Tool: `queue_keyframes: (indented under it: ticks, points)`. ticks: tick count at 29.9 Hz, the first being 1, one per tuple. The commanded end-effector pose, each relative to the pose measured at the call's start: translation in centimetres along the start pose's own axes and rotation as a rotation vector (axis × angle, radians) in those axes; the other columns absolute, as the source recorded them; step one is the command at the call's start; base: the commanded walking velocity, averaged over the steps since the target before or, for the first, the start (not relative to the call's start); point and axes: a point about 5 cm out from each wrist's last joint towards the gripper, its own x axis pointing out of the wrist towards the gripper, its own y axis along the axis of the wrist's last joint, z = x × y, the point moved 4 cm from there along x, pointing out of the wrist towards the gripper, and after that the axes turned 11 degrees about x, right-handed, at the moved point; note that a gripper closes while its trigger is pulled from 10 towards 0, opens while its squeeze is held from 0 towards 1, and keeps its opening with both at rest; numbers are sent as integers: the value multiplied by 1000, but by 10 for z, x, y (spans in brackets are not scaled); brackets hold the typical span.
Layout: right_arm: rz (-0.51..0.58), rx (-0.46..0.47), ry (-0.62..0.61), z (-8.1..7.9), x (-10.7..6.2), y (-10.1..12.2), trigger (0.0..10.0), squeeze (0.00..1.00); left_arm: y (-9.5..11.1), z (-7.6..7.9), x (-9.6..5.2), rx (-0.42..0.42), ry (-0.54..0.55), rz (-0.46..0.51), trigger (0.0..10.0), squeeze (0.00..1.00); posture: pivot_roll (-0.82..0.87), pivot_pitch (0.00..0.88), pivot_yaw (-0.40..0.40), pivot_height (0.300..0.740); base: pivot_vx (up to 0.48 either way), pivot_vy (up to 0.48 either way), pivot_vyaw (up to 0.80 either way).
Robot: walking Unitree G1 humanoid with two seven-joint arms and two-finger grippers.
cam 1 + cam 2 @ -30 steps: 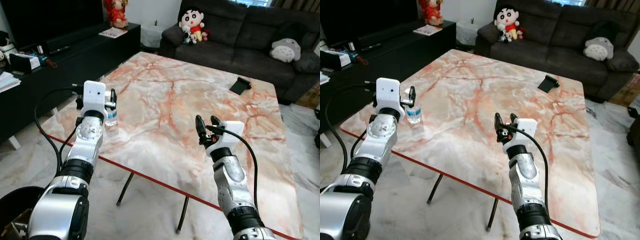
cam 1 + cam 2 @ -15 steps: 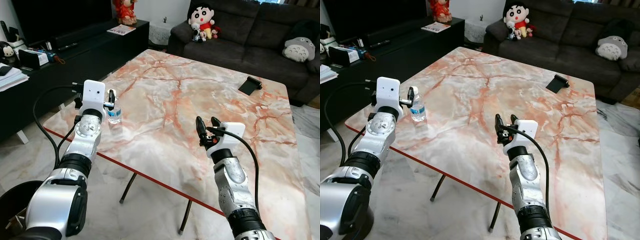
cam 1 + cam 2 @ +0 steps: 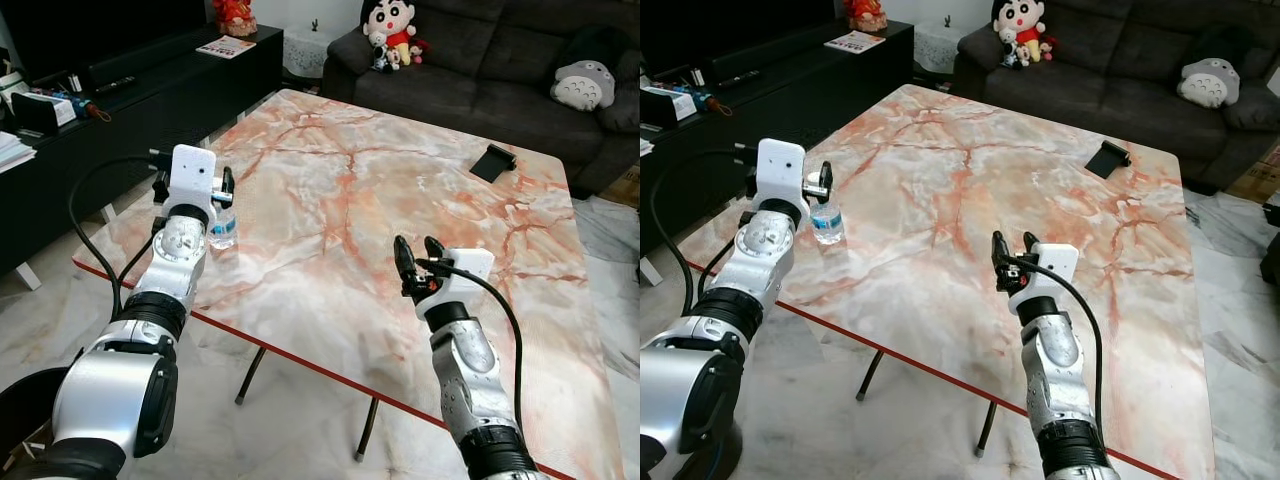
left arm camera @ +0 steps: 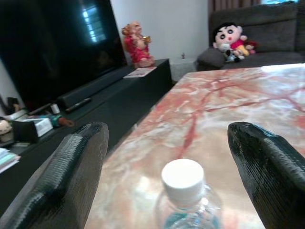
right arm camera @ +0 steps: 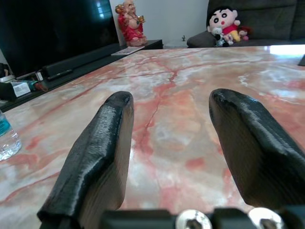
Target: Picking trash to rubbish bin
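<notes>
Reach-to-grasp step: left gripper (image 4: 167, 157) is spread wide w/ the small clear plastic water bottle w/ white cap (image 4: 183, 191) upright between its fingers, untouched, near the orange-veined marble table (image 3: 400, 200) edge. Right gripper (image 3: 1010, 262) hovers parted, empty. Next, prob.: close on bottle, lift.

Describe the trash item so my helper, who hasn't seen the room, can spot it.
On the marble table, look at its left edge, between the left gripper's open fingers. There stands a small clear water bottle, white cap, blue label.
</notes>
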Motion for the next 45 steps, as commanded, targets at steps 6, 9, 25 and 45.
queue_keyframes:
  ticks: [6,9,25,45]
  points:
    - [-2,-9,-3,3,-6,4,10000,0,13,-1,7,-8,2,17,10000,0,77,7,-152,740,0,0,0]
    - [-3,-9,2,2,-9,4,10000,0,14,-1,9,-7,4,14,10000,0,70,16,-157,740,0,0,0]
    - [-23,8,10,-7,-30,5,10000,0,12,1,8,6,-12,2,10000,0,52,91,-166,740,0,0,0]
    - [-46,31,5,-18,-55,10,10000,0,18,4,13,11,-24,-13,10000,0,23,121,-167,740,0,0,0]
